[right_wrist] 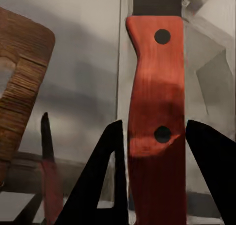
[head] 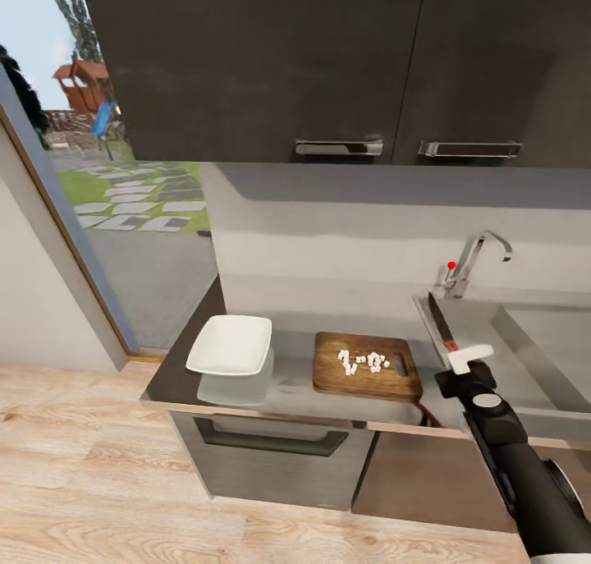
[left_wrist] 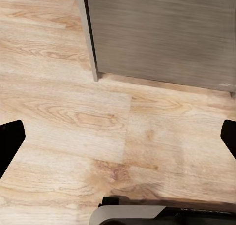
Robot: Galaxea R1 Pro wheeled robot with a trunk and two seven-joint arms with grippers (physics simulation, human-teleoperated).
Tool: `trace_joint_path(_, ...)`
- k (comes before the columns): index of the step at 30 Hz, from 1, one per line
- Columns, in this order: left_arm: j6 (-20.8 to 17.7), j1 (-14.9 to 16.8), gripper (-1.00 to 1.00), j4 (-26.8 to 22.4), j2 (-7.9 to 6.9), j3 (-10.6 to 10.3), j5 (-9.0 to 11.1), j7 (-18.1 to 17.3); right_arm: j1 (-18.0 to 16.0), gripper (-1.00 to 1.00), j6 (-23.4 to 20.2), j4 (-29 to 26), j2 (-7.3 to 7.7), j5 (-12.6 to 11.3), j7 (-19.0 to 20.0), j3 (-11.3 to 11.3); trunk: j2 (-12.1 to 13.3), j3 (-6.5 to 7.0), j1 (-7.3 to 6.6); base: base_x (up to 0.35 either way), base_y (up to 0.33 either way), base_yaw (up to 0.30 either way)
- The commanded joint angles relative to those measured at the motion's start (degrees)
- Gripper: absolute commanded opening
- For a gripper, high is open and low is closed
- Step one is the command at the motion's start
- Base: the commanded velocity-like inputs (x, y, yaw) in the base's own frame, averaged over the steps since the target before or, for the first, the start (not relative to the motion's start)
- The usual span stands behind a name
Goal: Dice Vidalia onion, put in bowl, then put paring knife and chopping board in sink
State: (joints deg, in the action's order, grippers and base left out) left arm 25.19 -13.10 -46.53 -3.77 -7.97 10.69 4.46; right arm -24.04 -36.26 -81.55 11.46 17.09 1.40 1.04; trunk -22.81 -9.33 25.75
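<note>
Right gripper (right_wrist: 152,151) clamping red handle of paring knife (head: 442,323), arm reaching up from lower right, blade pointing over sink (head: 542,334) edge. Left gripper (left_wrist: 118,136) fingers spread apart, facing wood floor (left_wrist: 73,117). Onion dice (head: 364,361) lying on chopping board (head: 328,375); bowl (head: 231,345) sitting left on countertop (head: 295,387).

Countertop (head: 300,383): bowl (head: 231,345) sitting at left, chopping board (head: 365,365) lying just right of it, diced onion (head: 364,361) resting on board. Sink (head: 538,346) lying right of board. Paring knife (head: 442,324) hanging over what appears to be the drainboard, between board and basin.
</note>
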Motion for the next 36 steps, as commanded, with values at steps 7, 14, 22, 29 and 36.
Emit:
trace_joint_path(7, 0.13, 0.01, 1.00, -0.18, -0.10, -0.39, 0.38, 0.47, -0.04, -1.00, -4.98, -3.22, 0.30, -2.33, 14.23, 7.88, -0.11, -0.11, 0.04, 0.065, -0.032, 0.000)
trace_joint_path(14, 0.13, 0.01, 1.00, -0.22, -0.10, -0.40, 0.38, 0.47, -0.04, -1.00, -7.08, -4.03, 0.65, -2.41, 17.72, 9.43, -0.11, -0.11, 0.04, 0.233, -0.173, 0.000)
trace_joint_path(22, 0.13, 0.01, 1.00, -0.30, -0.10, -0.38, 0.38, 0.47, -0.04, -1.00, -7.17, -4.06, 0.67, -2.37, 17.85, 9.50, -0.11, -0.11, 0.04, 0.235, -0.204, 0.000)
trace_joint_path(29, 0.13, 0.01, 1.00, -0.41, -0.10, -0.38, 0.38, 0.47, -0.04, -1.00, -7.29, -0.32, 0.70, -2.33, 16.95, 9.51, -0.11, -0.11, 0.04, 0.027, -0.261, 0.000)
trace_joint_path(36, 0.13, 0.01, 1.00, -0.49, -0.10, -0.38, 0.38, 0.47, -0.60, -1.00, -6.96, 9.63, 0.89, -2.33, 15.38, 9.51, -0.11, -0.11, 0.04, 0.001, -0.268, 0.000)
